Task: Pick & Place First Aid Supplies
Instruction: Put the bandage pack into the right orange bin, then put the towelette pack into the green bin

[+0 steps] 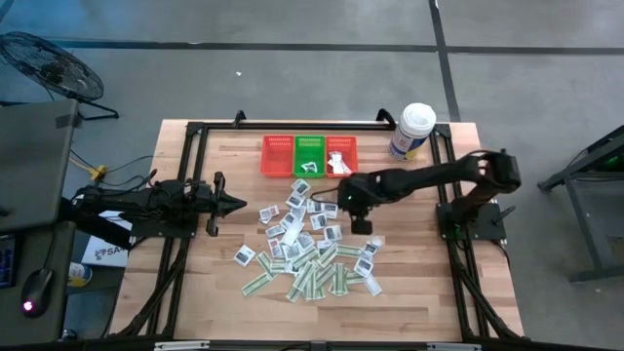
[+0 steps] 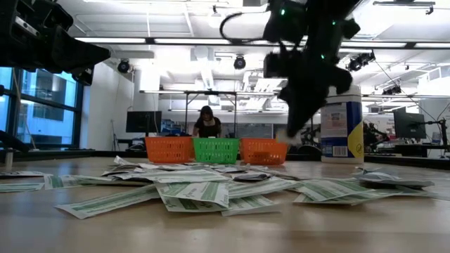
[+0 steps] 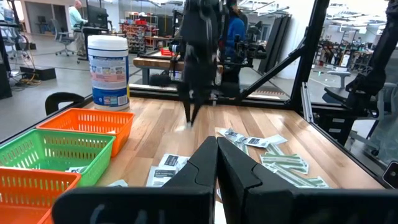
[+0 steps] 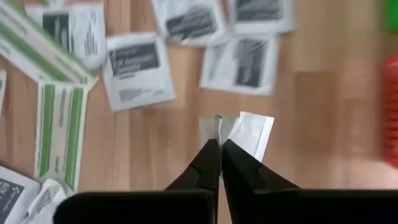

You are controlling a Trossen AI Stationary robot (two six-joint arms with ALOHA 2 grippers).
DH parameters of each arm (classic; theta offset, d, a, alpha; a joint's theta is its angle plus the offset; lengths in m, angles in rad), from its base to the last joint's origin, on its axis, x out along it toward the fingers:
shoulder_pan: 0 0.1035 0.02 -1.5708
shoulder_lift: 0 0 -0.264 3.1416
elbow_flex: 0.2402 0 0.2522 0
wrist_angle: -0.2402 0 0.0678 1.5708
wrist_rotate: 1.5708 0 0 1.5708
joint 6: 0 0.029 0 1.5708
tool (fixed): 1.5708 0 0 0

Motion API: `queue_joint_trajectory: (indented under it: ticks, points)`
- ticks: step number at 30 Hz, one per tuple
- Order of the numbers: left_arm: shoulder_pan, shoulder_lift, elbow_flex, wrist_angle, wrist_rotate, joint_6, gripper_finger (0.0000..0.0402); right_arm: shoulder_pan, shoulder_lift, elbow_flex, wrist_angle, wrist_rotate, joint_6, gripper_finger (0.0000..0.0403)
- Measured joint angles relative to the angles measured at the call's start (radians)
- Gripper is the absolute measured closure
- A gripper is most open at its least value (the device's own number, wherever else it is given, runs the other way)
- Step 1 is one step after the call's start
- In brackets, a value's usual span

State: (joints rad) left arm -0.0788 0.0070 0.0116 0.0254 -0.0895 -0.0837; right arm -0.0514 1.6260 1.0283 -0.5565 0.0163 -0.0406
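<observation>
From above I see the first aid supplies [image 1: 310, 246] scattered in a loose heap across the middle of the wooden table [image 1: 195, 292], on the near side of the row of three mesh baskets [image 1: 310, 154]. The heap mixes squarish white packets with dark printed blocks and narrow strips striped green and white; several overlap, and the green strips gather mostly at the edge of the heap farthest from the baskets. A few white packets already lie in the basket nearest the white tub [image 1: 411, 131], and the tub stands just beyond that end of the row.

My right gripper [image 4: 220, 140] is over the edge of the heap nearest the baskets, raised above the wood. Its fingers are pressed together on a small white packet [image 4: 252, 132], pinching it at one edge; the packet looks blank and slightly folded, with a thin green mark beside the fingertips. Below it lie several white packets with dark print and, off to one side, a green-striped strip.

My left gripper [image 1: 232, 204] waits well to the side of the heap, away from the tub, its fingers pressed together on nothing.
</observation>
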Motion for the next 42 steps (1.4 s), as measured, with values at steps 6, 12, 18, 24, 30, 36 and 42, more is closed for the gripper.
queue_joint_trajectory:
  ticks: [6, 12, 18, 24, 30, 36, 42]
  points:
    - [0.000, 0.000, 0.000, 0.000, 0.000, 0.000, 0.0400, -0.085, -0.104, 0.001, 0.025, 0.069, -0.001, 0.0402]
    - [0.000, 0.000, 0.000, 0.000, 0.001, 0.000, 0.0400, -0.216, -0.097, 0.003, 0.112, 0.085, 0.014, 0.0402]
    - [0.000, 0.000, 0.000, 0.000, 0.001, 0.000, 0.0400, -0.307, -0.023, 0.003, 0.189, 0.081, -0.091, 0.0402]
    - [0.000, 0.000, 0.000, 0.000, 0.001, 0.000, 0.0400, -0.368, 0.041, 0.003, 0.231, 0.077, -0.128, 0.0399]
    - [0.000, 0.000, 0.000, 0.000, 0.001, 0.000, 0.0400, -0.381, 0.054, 0.004, 0.248, 0.073, -0.168, 0.0373]
    - [0.000, 0.000, 0.000, 0.000, 0.001, 0.000, 0.0400, -0.381, 0.053, 0.004, 0.244, 0.078, -0.157, 0.0291]
    - [0.000, 0.000, 0.000, 0.000, 0.001, 0.000, 0.0400, -0.381, 0.053, 0.005, 0.247, 0.079, -0.097, 0.0229]
